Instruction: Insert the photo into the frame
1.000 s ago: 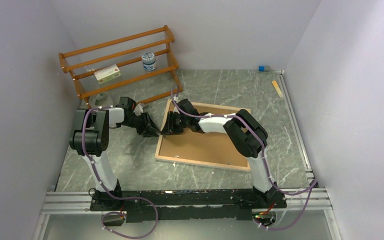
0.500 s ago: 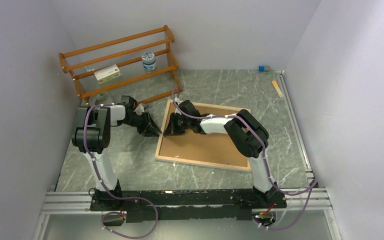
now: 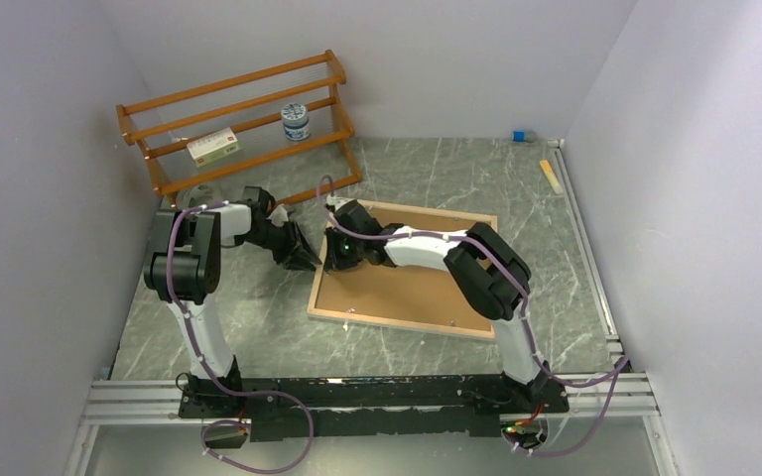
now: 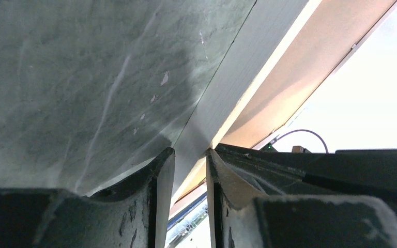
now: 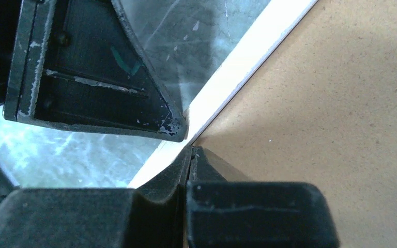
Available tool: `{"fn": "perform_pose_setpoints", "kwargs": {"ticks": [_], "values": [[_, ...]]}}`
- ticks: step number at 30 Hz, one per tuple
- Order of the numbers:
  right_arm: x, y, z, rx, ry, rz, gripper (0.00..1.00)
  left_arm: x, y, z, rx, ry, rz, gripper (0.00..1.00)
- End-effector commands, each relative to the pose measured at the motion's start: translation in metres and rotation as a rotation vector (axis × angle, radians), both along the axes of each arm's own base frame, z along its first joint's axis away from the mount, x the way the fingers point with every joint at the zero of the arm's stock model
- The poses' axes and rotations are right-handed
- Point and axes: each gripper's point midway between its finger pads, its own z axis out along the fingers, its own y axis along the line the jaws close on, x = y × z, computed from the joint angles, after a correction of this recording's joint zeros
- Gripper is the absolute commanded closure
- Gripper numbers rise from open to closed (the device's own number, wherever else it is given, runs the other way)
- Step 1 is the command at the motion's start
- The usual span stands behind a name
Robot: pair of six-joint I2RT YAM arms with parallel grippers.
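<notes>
The frame (image 3: 397, 324) lies face down on the table, its brown backing board (image 3: 412, 283) up. No photo shows in any view. My left gripper (image 3: 307, 262) is at the frame's left edge. In the left wrist view the whitish rim (image 4: 238, 67) runs in between its fingertips (image 4: 190, 152), and both pads sit against it. My right gripper (image 3: 330, 258) is shut just inside that rim. In the right wrist view its tips (image 5: 188, 150) rest where the backing board (image 5: 315, 103) meets the rim (image 5: 248, 51), with nothing between them. A left finger (image 5: 108, 88) touches the rim's outer side.
An orange-brown slatted rack (image 3: 248, 159) leans at the back left, with a round tin (image 3: 296, 122) and a small box (image 3: 211, 147) on it. A small blue object (image 3: 521, 136) and a pale stick (image 3: 552, 177) lie at the back right. Walls close in on three sides.
My right gripper has shut and slid a little left and back along the frame's left rim. The left gripper has stayed at the rim, almost still.
</notes>
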Motion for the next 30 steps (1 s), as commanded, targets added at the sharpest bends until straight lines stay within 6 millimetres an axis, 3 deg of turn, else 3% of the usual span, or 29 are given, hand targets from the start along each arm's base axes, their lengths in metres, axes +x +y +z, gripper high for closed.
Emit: {"fn": "perform_pose_setpoints", "kwargs": {"ticks": [1,9,18,20,26,30], "values": [[-0.009,-0.034,-0.024,-0.325,-0.141,0.048,1.0,-0.014,0.023,-0.034,0.188,0.059,-0.02,0.67],[-0.018,-0.03,-0.027,-0.511,-0.313,0.166,0.99,-0.014,0.025,-0.037,0.197,0.07,-0.014,0.67],[-0.041,-0.031,-0.046,-0.588,-0.335,0.268,0.98,-0.015,0.024,-0.037,0.194,0.072,-0.011,0.67],[-0.04,-0.025,-0.037,-0.536,-0.313,0.252,0.97,-0.015,0.022,-0.037,0.183,0.07,-0.012,0.67],[-0.018,0.0,0.013,-0.236,-0.168,0.097,0.89,-0.009,0.011,-0.028,0.096,0.034,-0.021,0.65],[-0.018,0.002,0.016,-0.116,-0.071,0.093,0.83,-0.007,0.005,-0.024,0.054,0.027,-0.028,0.65]]}}
